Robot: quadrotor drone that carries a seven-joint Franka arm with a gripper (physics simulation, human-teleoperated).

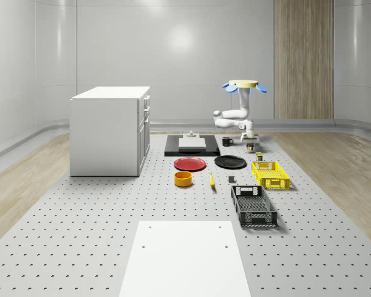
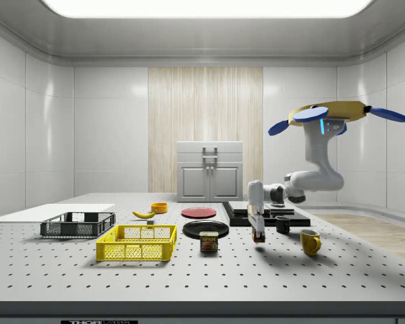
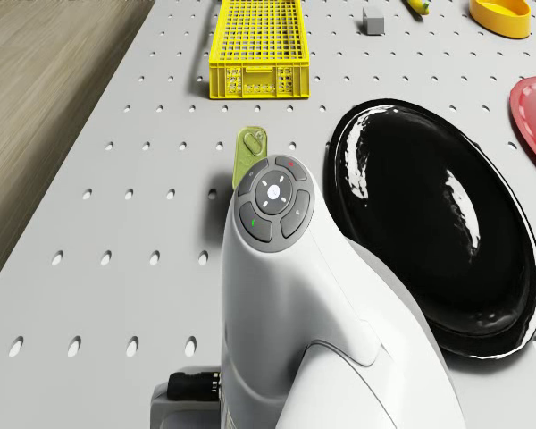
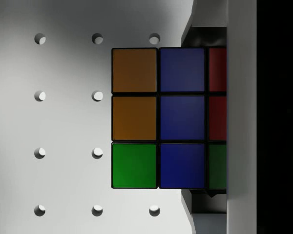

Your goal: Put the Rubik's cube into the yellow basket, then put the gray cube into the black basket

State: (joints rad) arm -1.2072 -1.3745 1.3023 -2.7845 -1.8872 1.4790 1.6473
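**Gripper down over the Rubik's cube, beside the black plate**

You have the drone [image 2: 334,116] hovering in the air above the perforated table [image 1: 80,216], at its far end near the black mat [image 1: 191,146]; the arm reaches down from it and the gripper [image 2: 258,237] hangs close to the tabletop, pointing straight down.

In the wrist view you see the Rubik's cube [image 4: 158,118] directly under the gripper, its top face showing orange, blue, red and green tiles; pale finger parts show at two opposite edges of the cube, close against it; whether they are pressing on it or standing free you cannot tell from these views.

Relative to the gripper: the black plate [image 3: 438,223] lies just beside it; the small tin can [image 2: 209,241] stands near it on the side toward the yellow basket [image 1: 269,174]; that basket sits a little further off beyond the can; the black basket [image 1: 253,205] lies past the yellow one, well apart from the gripper; the gray cube [image 3: 372,21] rests on the table well apart from the gripper, beside the yellow basket's far end and close to the banana [image 1: 211,180].

The red plate [image 1: 190,164] is on the far side of the black plate from the gripper; the orange bowl [image 1: 183,179] sits beyond that; a yellow mug [image 2: 310,241] and a black mug [image 2: 283,225] stand near the gripper on the side away from the baskets; the white cabinet [image 1: 110,130] stands well apart from the gripper.
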